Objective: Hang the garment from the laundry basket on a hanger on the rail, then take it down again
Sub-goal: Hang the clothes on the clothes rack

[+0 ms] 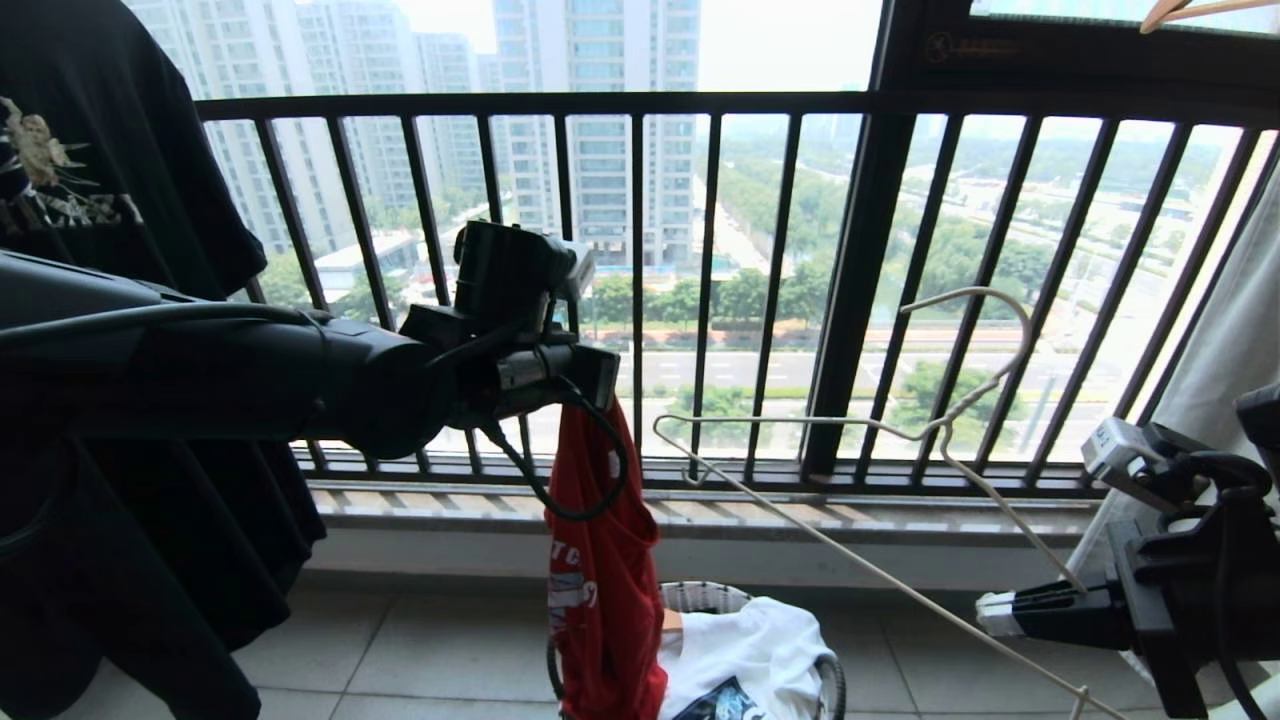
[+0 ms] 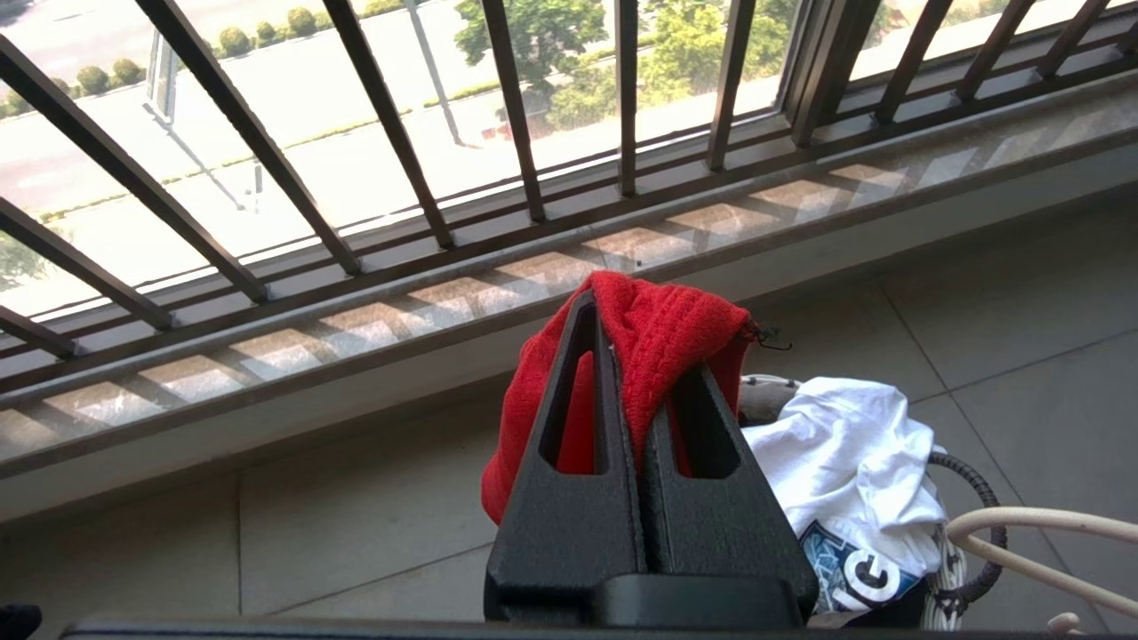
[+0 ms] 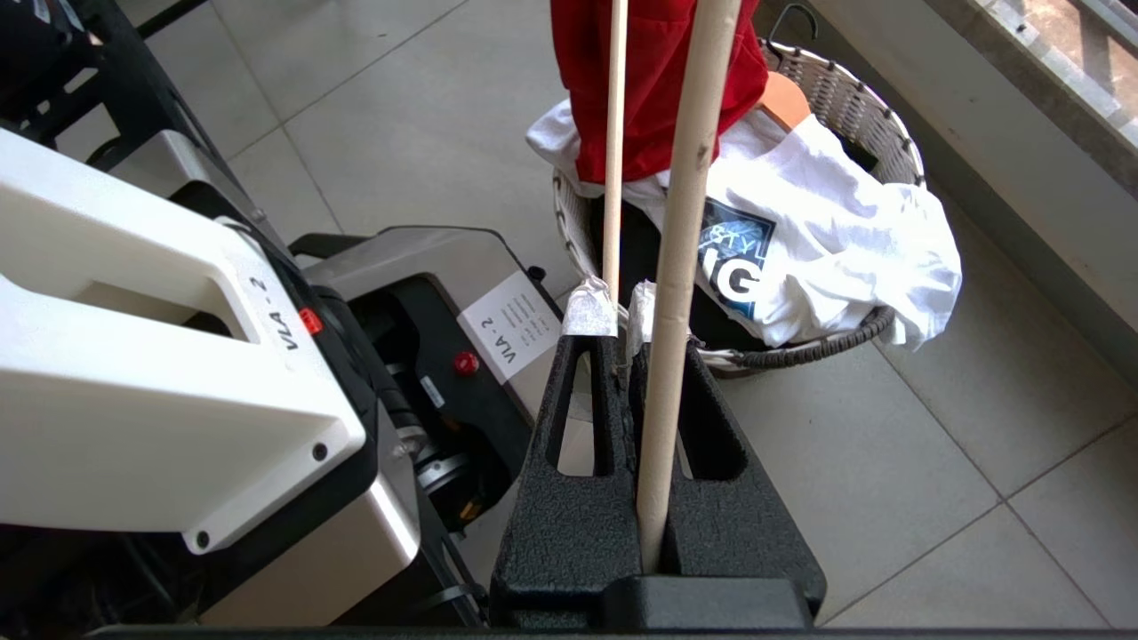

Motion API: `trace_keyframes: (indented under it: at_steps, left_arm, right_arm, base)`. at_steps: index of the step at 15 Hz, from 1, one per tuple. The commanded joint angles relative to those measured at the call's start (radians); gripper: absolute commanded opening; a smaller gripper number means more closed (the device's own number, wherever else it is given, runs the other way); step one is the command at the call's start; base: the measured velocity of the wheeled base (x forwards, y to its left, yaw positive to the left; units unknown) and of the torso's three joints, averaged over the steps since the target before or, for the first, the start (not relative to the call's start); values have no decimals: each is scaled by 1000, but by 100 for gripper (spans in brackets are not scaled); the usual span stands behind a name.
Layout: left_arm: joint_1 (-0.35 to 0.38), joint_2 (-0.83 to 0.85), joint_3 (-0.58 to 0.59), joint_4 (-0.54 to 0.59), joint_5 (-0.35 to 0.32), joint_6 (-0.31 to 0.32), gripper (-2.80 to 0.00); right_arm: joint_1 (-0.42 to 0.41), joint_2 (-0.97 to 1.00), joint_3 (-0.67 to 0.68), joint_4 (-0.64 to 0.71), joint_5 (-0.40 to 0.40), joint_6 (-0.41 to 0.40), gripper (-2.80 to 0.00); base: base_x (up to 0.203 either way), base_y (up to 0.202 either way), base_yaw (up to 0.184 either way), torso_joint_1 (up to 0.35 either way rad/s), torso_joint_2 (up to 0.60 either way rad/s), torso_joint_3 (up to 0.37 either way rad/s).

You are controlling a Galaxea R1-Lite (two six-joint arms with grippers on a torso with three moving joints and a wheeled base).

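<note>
Risk — the red garment (image 1: 603, 560) is pinched only by a small bunched fold, so slippage back into the laundry basket (image 1: 700, 597) is judged possible; the hanger (image 1: 945, 430), held far out along one wire, could twist or snag the cloth. Left gripper (image 2: 633, 356) — closed tight on the garment, which hangs just above the basket. Right gripper (image 3: 622, 333) — clamped on the hanger wire, raised beside it.

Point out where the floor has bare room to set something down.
Bare grey floor tiles lie between the hanging black printed T-shirt and the small round wire-rimmed laundry basket, and between the basket and the window wall. The basket itself is crowded: a white T-shirt fills it, the red T-shirt dangling in.
</note>
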Motion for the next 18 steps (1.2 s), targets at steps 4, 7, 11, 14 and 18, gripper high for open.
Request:
trace_keyframes:
  at_steps: [4, 7, 11, 14, 18]
  left_arm:
    - [-19, -4, 28, -61, -24, -1, -280]
    - [-66, -39, 63, -61, -37, -1, -280]
    - [-115, -52, 93, -62, -38, 0, -280]
    - [-150, -87, 121, -61, -37, 0, -280]
    - [-197, -149, 157, -51, -35, 3, -280]
  right_arm:
    - [74, 62, 12, -3, 7, 10, -280]
    - [76, 61, 5, -7, 8, 38, -280]
    - [74, 56, -3, -8, 7, 44, -280]
    - [54, 46, -15, -15, 4, 64, -280]
    - [25, 47, -16, -30, 3, 63, -280]
  base:
    - [0, 0, 0, 0, 0, 0]
    - [0, 0, 0, 0, 0, 0]
    - [0, 0, 0, 0, 0, 0]
    - [0, 0, 0, 0, 0, 0]
    - [0, 0, 0, 0, 0, 0]
